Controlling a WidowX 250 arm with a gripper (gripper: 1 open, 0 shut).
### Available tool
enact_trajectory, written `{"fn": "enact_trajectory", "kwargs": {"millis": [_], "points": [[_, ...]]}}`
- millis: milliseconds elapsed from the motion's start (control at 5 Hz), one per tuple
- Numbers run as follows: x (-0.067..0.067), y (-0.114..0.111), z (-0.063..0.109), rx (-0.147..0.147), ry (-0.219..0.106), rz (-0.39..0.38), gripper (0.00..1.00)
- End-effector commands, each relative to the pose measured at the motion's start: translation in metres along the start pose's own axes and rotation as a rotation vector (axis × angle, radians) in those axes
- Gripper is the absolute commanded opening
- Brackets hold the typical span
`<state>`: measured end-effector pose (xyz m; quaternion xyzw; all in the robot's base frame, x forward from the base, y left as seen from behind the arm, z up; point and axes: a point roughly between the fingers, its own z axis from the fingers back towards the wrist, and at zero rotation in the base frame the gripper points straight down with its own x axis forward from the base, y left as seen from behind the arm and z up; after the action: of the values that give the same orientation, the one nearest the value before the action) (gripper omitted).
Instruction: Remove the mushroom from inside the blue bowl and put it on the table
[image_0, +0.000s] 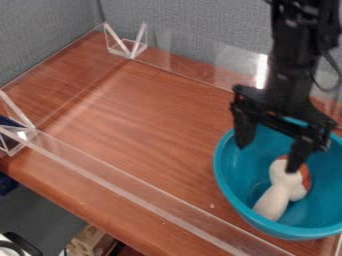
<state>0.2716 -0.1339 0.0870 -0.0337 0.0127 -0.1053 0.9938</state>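
- Mushroom (277, 192) lies on its side in the blue bowl (238, 165), cream stem toward the near wall and the reddish-brown cap up against the far right slope; a loose toy would settle that way on the curved floor.
- Gripper (278, 136) hangs above the bowl with its dark fingers (249, 124) spread wide and pointing straight down, nothing between them. It is not touching the mushroom; the right fingertip sits just over the cap end.
- Open jaws straddling the toy suit a top-down pinch, since the bowl's glossy walls leave no room to come in from the side.
- Table (127, 110) shows bare polished wood to the left of the bowl, inside the low clear acrylic walls (94, 165), so a set-down spot is near at hand.
- My reading: the approach is under way and the grasp is not yet made; a descent and a close come next.
- Risk: the rounded toy may roll off as the fingers meet it.
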Motion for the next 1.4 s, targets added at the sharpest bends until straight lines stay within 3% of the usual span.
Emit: {"fn": "enact_trajectory", "kwargs": {"millis": [0,600,1200], "points": [[-0.002,-0.009,0.007,-0.008,-0.053,-0.008,1.00],[-0.003,-0.016,-0.023,-0.016,-0.050,-0.013,1.00],[-0.003,-0.020,-0.011,-0.025,-0.121,-0.008,1.00]]}}
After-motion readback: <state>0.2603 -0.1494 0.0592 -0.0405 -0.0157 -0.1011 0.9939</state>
